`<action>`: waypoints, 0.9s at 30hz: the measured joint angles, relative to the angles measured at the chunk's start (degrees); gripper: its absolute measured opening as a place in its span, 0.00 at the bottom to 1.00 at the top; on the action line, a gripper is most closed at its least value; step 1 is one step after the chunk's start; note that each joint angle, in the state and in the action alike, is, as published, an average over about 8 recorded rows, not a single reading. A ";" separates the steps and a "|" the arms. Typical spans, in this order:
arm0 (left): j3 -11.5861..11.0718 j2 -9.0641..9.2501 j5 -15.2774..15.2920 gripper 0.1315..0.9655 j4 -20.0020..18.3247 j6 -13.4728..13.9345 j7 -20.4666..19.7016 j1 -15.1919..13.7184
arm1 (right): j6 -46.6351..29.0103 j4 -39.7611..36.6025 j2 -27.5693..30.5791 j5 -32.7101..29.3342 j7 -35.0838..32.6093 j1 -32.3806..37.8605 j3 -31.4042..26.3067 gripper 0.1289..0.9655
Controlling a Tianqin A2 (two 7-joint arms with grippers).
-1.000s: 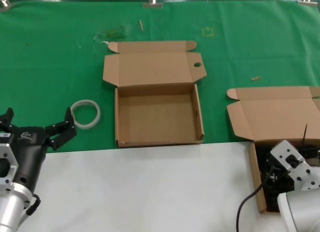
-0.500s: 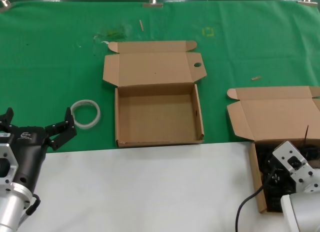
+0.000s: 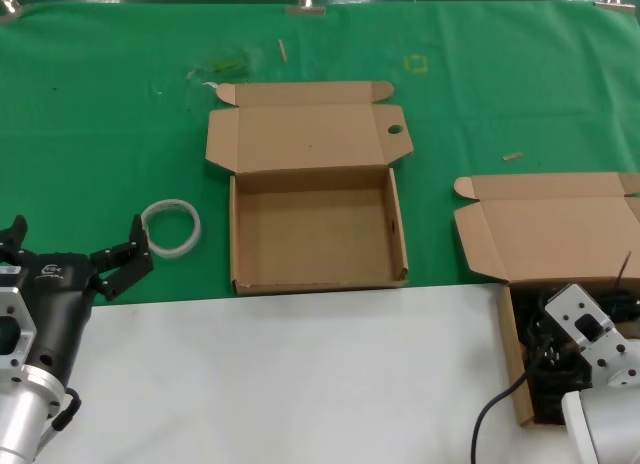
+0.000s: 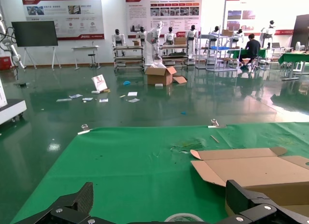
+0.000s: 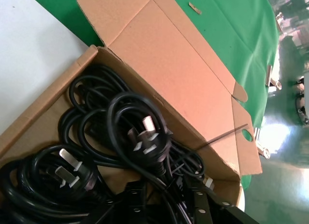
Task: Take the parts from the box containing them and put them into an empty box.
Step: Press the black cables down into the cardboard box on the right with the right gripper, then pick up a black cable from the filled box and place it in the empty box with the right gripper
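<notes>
The parts, black power cords [image 5: 145,134] with moulded plugs, lie in looped bundles in the wide carton [image 3: 560,229] at the table's right edge, its lid flap [image 5: 169,64] folded back. My right gripper [image 5: 166,197] is down inside that carton, its fingers [image 5: 200,200] drawn close together around several cord strands. In the head view its wrist [image 3: 585,329] covers the cords. The empty box [image 3: 315,274] stands open at the centre, its lid tab pierced by a round hole. My left gripper [image 3: 75,249] waits open at the lower left, holding nothing.
A white plastic ring [image 3: 172,227] lies on the green cloth [image 3: 100,134] just beyond my left gripper. The near part of the table is a white surface [image 3: 300,384]. Small scraps dot the cloth at the back.
My right wrist has shifted slightly right and deeper into the carton. A thin stiff strand sticking up beside it has swung right. The left arm has not moved.
</notes>
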 joint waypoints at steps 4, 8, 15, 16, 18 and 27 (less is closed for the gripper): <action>0.00 0.00 0.00 1.00 0.00 0.00 0.00 0.00 | 0.05 -0.03 0.00 0.00 0.18 0.14 -0.27 0.22; 0.00 0.00 0.00 1.00 0.00 0.00 0.00 0.00 | 0.33 0.27 0.00 -0.13 0.37 0.24 -0.59 0.14; 0.00 0.00 0.00 1.00 0.00 0.00 0.00 0.00 | 2.25 3.83 -0.01 -1.01 0.33 0.31 -1.71 0.11; 0.00 0.00 0.00 1.00 0.00 0.00 0.00 0.00 | 2.76 4.86 -0.01 -1.24 0.28 0.30 -1.94 0.11; 0.00 0.00 0.00 1.00 0.00 0.00 0.00 0.00 | 3.79 7.07 -0.02 -1.74 0.22 0.29 -2.46 0.10; 0.00 0.00 0.00 1.00 0.00 0.00 0.00 0.00 | 5.55 14.16 -0.03 -2.73 2.20 1.46 -7.13 0.09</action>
